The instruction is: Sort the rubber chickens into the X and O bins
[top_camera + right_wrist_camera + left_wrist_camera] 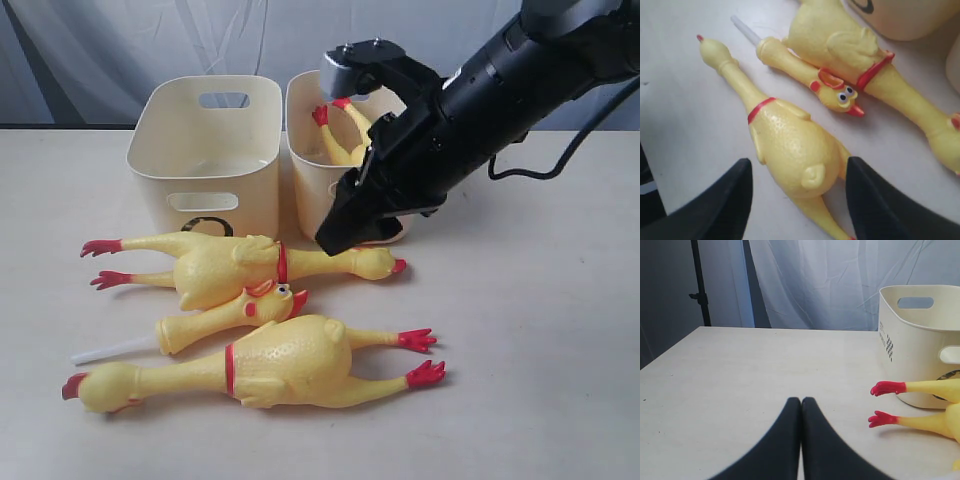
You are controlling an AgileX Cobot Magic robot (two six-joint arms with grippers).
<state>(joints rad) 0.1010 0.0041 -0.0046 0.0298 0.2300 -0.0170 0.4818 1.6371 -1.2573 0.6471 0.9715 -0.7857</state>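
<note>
Found the left bin [160, 150] and the right bin [303, 135] side by side, far on the counter [540, 350], with one chicken [347, 132] inside the right bin. Noted three more lying nearer: far chicken [220, 268], feet left; middle chicken [215, 320] between; near chicken [285, 362], feet right.

1. Exterior view: from the near edge, tilted down toward the far edge, mid-distance.
2. Left wrist view: low over the tabletop [740, 390], level toward the far edge; shares the cream bin [920, 340] with the exterior.
3. Right wrist view: close, looking down; shares the banded chicken [790, 145] nearest the near edge.
</note>
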